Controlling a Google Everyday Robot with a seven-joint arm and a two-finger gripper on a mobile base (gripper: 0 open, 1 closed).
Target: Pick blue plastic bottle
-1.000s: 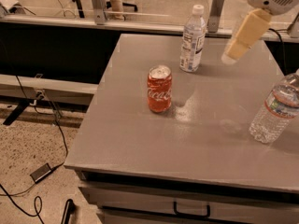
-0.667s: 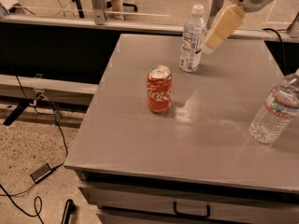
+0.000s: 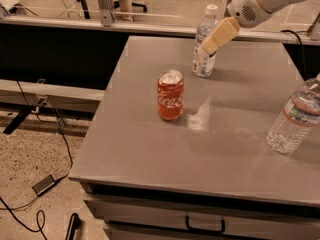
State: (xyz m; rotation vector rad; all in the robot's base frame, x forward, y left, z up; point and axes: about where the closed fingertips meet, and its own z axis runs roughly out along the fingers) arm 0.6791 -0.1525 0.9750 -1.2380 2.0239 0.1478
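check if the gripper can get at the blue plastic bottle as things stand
Probably yes. The gripper hangs right by the upper half of the blue plastic bottle, with nothing between them. The red can stands apart, nearer the front, and the other bottle is off at the far right.

Bottles: two, the blue plastic bottle (image 3: pixel 202 64) and a clear ribbed bottle (image 3: pixel 292 120)
Cans: one red can (image 3: pixel 170 96)
Grippers: one gripper (image 3: pixel 218 35), at the blue plastic bottle's upper part
Surfaces: one grey surface (image 3: pixel 145 154)
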